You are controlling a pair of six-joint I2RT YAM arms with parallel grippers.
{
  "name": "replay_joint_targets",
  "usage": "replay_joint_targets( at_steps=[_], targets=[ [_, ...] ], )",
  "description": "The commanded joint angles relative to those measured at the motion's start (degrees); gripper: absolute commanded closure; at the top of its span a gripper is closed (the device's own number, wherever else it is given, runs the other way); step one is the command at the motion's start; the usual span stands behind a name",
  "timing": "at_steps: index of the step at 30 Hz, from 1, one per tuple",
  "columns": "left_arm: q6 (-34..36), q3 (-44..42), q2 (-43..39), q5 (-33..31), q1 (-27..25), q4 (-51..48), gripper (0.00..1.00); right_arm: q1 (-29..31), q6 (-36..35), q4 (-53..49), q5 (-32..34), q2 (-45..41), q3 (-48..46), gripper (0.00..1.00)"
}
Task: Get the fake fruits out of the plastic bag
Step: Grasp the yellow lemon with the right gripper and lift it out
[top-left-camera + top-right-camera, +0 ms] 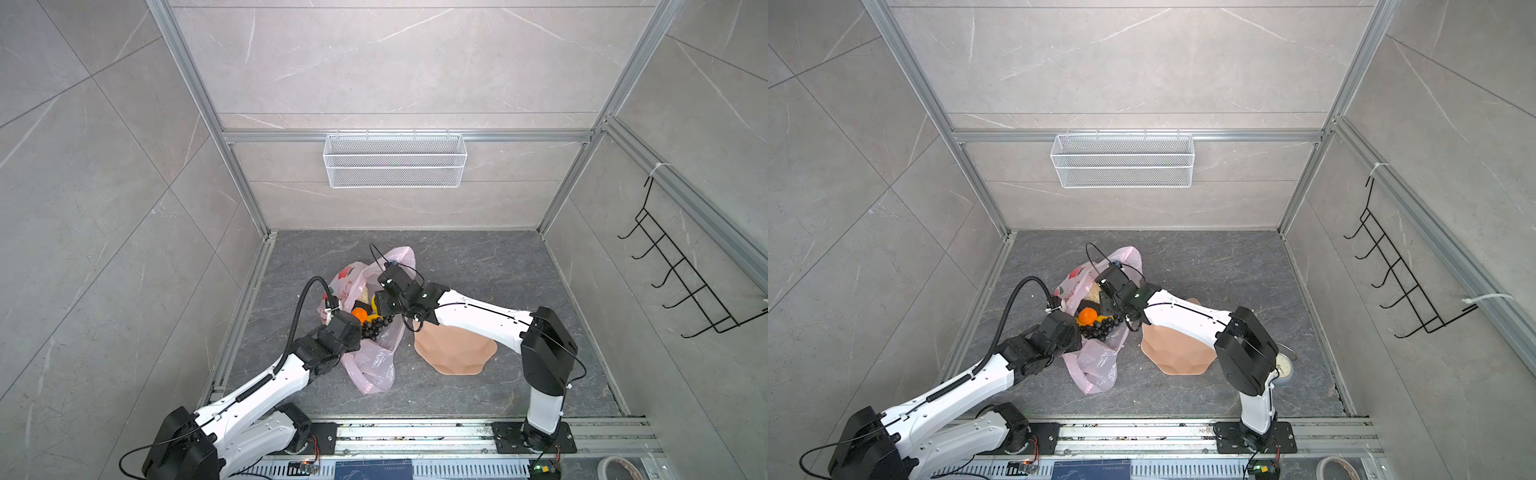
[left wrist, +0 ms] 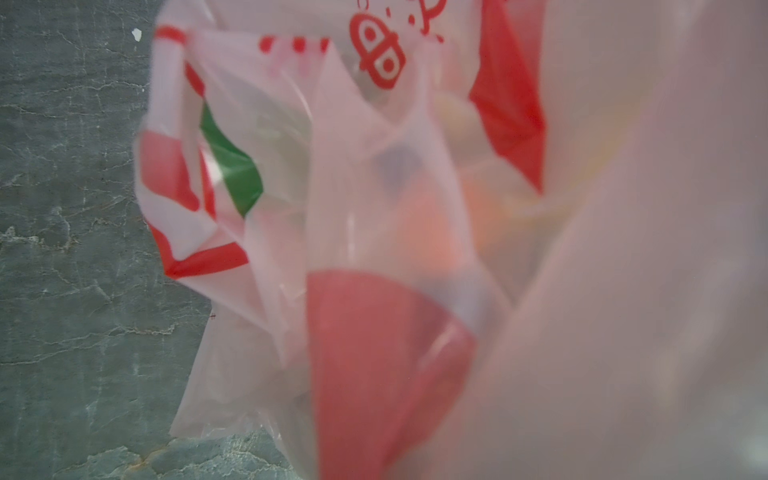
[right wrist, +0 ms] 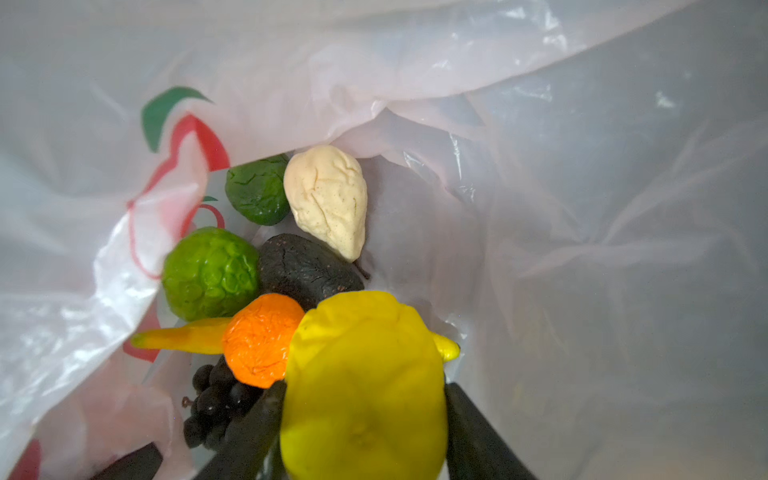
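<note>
The pale pink plastic bag (image 1: 370,365) (image 1: 1096,365) lies open on the dark floor. In the right wrist view my right gripper (image 3: 363,395) is inside it, its black jaws shut on a big yellow fruit (image 3: 365,332). Beyond lie a cream lumpy piece (image 3: 328,199), two green fruits (image 3: 210,272) (image 3: 257,189), a dark oval piece (image 3: 307,270), an orange (image 3: 259,338) (image 1: 359,314), a banana (image 3: 183,336) and grapes (image 3: 216,399) (image 1: 376,328). My left gripper (image 1: 328,316) is at the bag's near-left rim, shut on the film. Bag film (image 2: 374,208) hides its jaws in the left wrist view.
A peach scalloped plate (image 1: 457,353) (image 1: 1179,353) lies right of the bag, partly under the right arm. A white mesh basket (image 1: 395,160) hangs on the back wall and a black hook rack (image 1: 681,274) on the right wall. A tape roll (image 1: 619,467) sits at the front right.
</note>
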Motion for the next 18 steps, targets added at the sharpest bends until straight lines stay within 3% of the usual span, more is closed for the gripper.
replay_joint_targets(
  at_steps=[1, 10, 18],
  targets=[
    [-0.8, 1.8, -0.2, -1.5, 0.3, 0.7, 1.00, 0.5, 0.7, 1.9, -2.2, -4.0, -2.1, 0.42],
    [-0.5, 1.6, 0.2, -1.6, 0.5, 0.7, 1.00, 0.4, 2.8, -1.3, -5.1, -16.1, -7.7, 0.42],
    [-0.2, 1.7, 0.8, -1.8, 0.7, 0.8, 1.00, -5.4, 5.3, -6.8, -9.3, -31.9, -17.6, 0.42]
  ],
)
